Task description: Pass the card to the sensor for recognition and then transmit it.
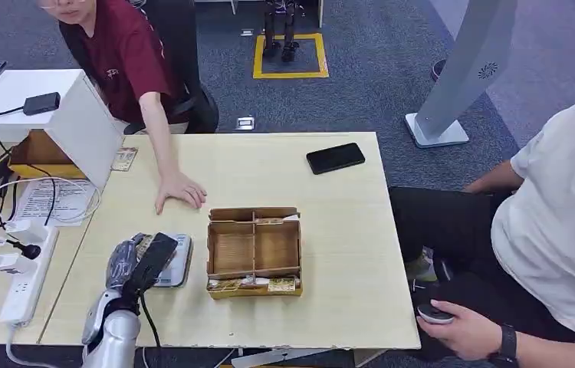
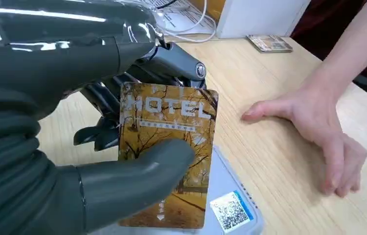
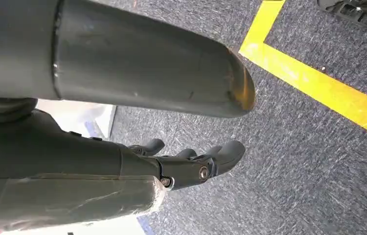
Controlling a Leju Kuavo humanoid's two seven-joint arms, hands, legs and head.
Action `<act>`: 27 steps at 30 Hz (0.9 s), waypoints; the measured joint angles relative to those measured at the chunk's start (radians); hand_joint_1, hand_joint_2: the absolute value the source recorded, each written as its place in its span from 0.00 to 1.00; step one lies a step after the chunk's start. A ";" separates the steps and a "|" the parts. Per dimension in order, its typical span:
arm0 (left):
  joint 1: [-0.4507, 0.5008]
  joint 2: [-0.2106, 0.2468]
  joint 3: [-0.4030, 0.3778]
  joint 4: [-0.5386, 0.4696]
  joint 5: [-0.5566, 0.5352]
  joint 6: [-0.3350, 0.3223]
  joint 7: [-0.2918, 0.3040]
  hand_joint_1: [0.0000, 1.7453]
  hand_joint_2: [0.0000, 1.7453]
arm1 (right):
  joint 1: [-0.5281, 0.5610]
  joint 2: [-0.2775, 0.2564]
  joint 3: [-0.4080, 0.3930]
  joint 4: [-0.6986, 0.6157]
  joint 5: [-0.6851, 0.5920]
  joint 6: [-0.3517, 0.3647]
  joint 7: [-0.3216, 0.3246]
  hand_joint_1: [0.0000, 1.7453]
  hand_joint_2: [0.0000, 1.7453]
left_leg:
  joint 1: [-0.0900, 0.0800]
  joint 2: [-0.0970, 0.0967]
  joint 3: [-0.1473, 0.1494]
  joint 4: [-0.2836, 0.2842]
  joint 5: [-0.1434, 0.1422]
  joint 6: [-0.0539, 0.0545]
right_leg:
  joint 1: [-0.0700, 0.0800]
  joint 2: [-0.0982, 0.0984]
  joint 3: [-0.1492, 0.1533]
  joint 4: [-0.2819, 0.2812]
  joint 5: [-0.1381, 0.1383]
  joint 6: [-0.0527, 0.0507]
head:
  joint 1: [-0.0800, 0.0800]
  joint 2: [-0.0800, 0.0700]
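My left hand point(image 1: 137, 264) hangs over the table's front left part and holds a golden card printed HOTEL point(image 2: 172, 122). The thumb point(image 2: 137, 183) presses the card's face against the darker fingers behind it. The card stands just above the flat grey sensor point(image 1: 181, 264), whose QR sticker point(image 2: 230, 210) shows below the card's edge. From above, my hand hides most of the card. My right hand point(image 3: 191, 164) hangs beside my body over the grey carpet, fingers loosely apart and holding nothing.
A cardboard divider box point(image 1: 254, 249) stands right of the sensor. A seated person's hand point(image 1: 181, 189) lies flat on the table beyond it. A second card point(image 1: 124, 159), a black phone point(image 1: 335, 158) and a power strip point(image 1: 27, 280) are also about. Another person sits at the right.
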 joint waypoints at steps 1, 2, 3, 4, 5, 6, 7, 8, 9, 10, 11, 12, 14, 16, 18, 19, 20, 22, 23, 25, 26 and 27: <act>0.000 -0.001 0.000 0.002 -0.001 0.000 0.000 1.00 1.00 | 0.000 0.000 0.001 0.000 0.000 0.000 0.000 0.00 0.00 | 0.000 0.000 0.000 0.000 0.000 0.000 | 0.000 0.000 0.000 0.000 0.000 0.000 | 0.000 0.000; -0.001 -0.002 0.000 0.005 -0.001 0.001 0.000 1.00 1.00 | 0.000 0.000 0.001 0.000 0.000 -0.001 0.000 0.00 0.00 | 0.000 0.000 0.000 0.000 0.000 0.000 | 0.000 0.000 0.000 0.000 0.000 0.000 | 0.000 0.000; -0.001 -0.002 0.000 0.007 -0.001 0.001 0.000 1.00 1.00 | 0.000 0.000 0.002 0.000 0.000 -0.001 0.000 0.00 0.00 | 0.000 0.000 0.000 0.000 0.000 0.000 | 0.000 0.000 0.000 0.000 0.000 0.000 | 0.000 0.000; -0.001 -0.002 0.000 0.008 -0.001 0.001 0.000 1.00 1.00 | 0.000 0.000 0.003 0.000 0.000 -0.001 0.000 0.00 0.00 | 0.000 0.000 0.000 0.000 0.000 0.000 | 0.000 0.000 0.000 0.000 0.000 0.000 | 0.000 0.000; -0.001 -0.002 0.000 0.008 -0.001 0.001 0.000 1.00 1.00 | 0.000 0.000 0.005 0.000 0.000 -0.001 0.000 0.00 0.00 | 0.000 0.000 0.000 0.000 0.000 0.000 | 0.000 0.000 0.000 0.000 0.000 0.000 | 0.000 0.000; -0.001 -0.002 0.000 0.008 -0.002 0.001 0.000 1.00 1.00 | 0.000 0.000 0.007 0.000 0.000 -0.001 0.000 0.00 0.00 | 0.000 0.000 0.000 0.000 0.000 0.000 | 0.000 0.000 0.000 0.000 0.000 0.000 | 0.000 0.000; -0.001 -0.002 0.000 0.009 -0.004 0.001 0.000 1.00 1.00 | 0.000 0.000 0.008 0.000 0.000 -0.002 0.000 0.00 0.00 | 0.000 0.000 0.000 0.000 0.000 0.000 | 0.000 0.000 0.000 0.000 0.000 0.000 | 0.000 0.000; -0.001 -0.002 0.000 0.010 -0.006 0.002 -0.001 1.00 1.00 | 0.000 0.000 0.009 0.000 0.000 -0.002 0.000 0.00 0.00 | 0.000 0.000 0.000 0.000 0.000 0.000 | 0.000 0.000 0.000 0.000 0.000 0.000 | 0.000 0.000; -0.001 -0.002 0.000 0.013 -0.009 0.002 -0.001 1.00 1.00 | 0.000 0.000 0.009 0.000 0.000 -0.002 0.000 0.00 0.00 | 0.000 0.000 0.000 0.000 0.000 0.000 | 0.000 0.000 0.000 0.000 0.000 0.000 | 0.000 0.000; -0.001 -0.002 0.000 0.014 -0.011 0.003 -0.001 1.00 1.00 | 0.000 0.000 0.010 0.000 0.000 -0.002 0.000 0.00 0.00 | 0.000 0.000 0.000 0.000 0.000 0.000 | 0.000 0.000 0.000 0.000 0.000 0.000 | 0.000 0.000; -0.001 -0.002 0.000 0.015 -0.012 0.003 -0.001 1.00 1.00 | 0.000 0.000 0.011 0.000 0.000 -0.002 -0.001 0.00 0.00 | 0.000 0.000 0.000 0.000 0.000 0.000 | 0.000 0.000 0.000 0.000 0.000 0.000 | 0.000 0.000; 0.000 -0.002 0.000 0.016 -0.013 0.003 -0.001 1.00 1.00 | 0.000 0.000 0.011 0.000 0.000 -0.003 -0.002 0.00 0.00 | 0.000 0.000 0.000 0.000 0.000 0.000 | 0.000 0.000 0.000 0.000 0.000 0.000 | 0.000 0.000; 0.000 -0.003 0.000 0.019 -0.017 0.003 0.000 1.00 1.00 | 0.000 0.002 0.011 0.000 0.000 -0.003 -0.003 0.00 0.00 | 0.000 0.000 0.000 0.000 0.000 0.000 | 0.000 0.000 0.000 0.000 0.000 0.000 | 0.000 0.000; 0.000 -0.003 0.000 0.026 -0.021 0.005 0.000 1.00 1.00 | 0.000 0.003 0.012 0.000 0.000 -0.003 -0.004 0.00 0.00 | 0.000 0.000 0.000 0.000 0.000 0.000 | 0.000 0.000 0.000 0.000 0.000 0.000 | 0.000 0.000; 0.000 -0.003 0.000 0.032 -0.023 0.009 0.000 1.00 1.00 | -0.001 0.006 0.014 0.000 0.000 -0.005 -0.004 0.00 0.00 | 0.000 0.000 0.000 0.000 0.000 0.000 | 0.000 0.000 0.000 0.000 0.000 0.000 | 0.000 0.000; 0.000 -0.003 0.000 0.033 -0.025 0.010 0.000 1.00 1.00 | -0.001 0.006 0.014 0.000 0.000 -0.005 -0.004 0.00 0.00 | 0.000 0.000 0.000 0.000 0.000 0.000 | 0.000 0.000 0.000 0.000 0.000 0.000 | 0.000 0.000; 0.000 -0.003 0.000 0.035 -0.025 0.010 -0.001 1.00 1.00 | -0.002 0.007 0.014 0.000 0.000 -0.005 -0.004 0.00 0.00 | 0.000 0.000 0.000 0.000 0.000 0.000 | 0.000 0.000 0.000 0.000 0.000 0.000 | 0.000 0.000; 0.000 -0.003 0.000 0.038 -0.026 0.013 0.000 1.00 1.00 | -0.003 0.008 0.015 0.000 0.000 -0.006 -0.005 0.00 0.00 | 0.000 0.000 0.001 0.000 0.000 0.000 | 0.000 0.000 0.001 0.000 0.000 0.000 | 0.000 0.000; 0.000 -0.003 0.000 0.039 -0.026 0.013 -0.001 1.00 1.00 | -0.003 0.008 0.015 0.000 0.000 -0.006 -0.005 0.00 0.00 | 0.000 0.000 0.001 0.000 0.000 0.000 | 0.000 0.000 0.001 0.000 0.000 0.000 | 0.000 0.000; 0.000 -0.003 0.000 0.042 -0.027 0.013 0.000 1.00 1.00 | -0.004 0.009 0.015 0.000 0.000 -0.006 -0.005 0.00 0.00 | 0.000 0.000 0.001 0.000 0.000 0.000 | 0.000 0.000 0.001 0.000 0.000 0.000 | 0.000 0.000; 0.001 -0.004 0.000 0.042 -0.027 0.013 -0.001 1.00 1.00 | -0.005 0.009 0.015 0.000 0.000 -0.006 -0.005 0.00 0.00 | 0.000 0.000 0.001 0.000 0.000 0.000 | 0.000 0.000 0.001 0.000 0.000 0.000 | 0.000 0.000; 0.001 -0.005 0.000 0.043 -0.027 0.013 0.000 1.00 1.00 | -0.005 0.009 0.015 0.000 0.000 -0.006 -0.004 0.00 0.00 | 0.000 0.000 0.001 0.000 0.000 0.000 | 0.000 0.000 0.001 0.000 0.000 0.000 | 0.000 0.000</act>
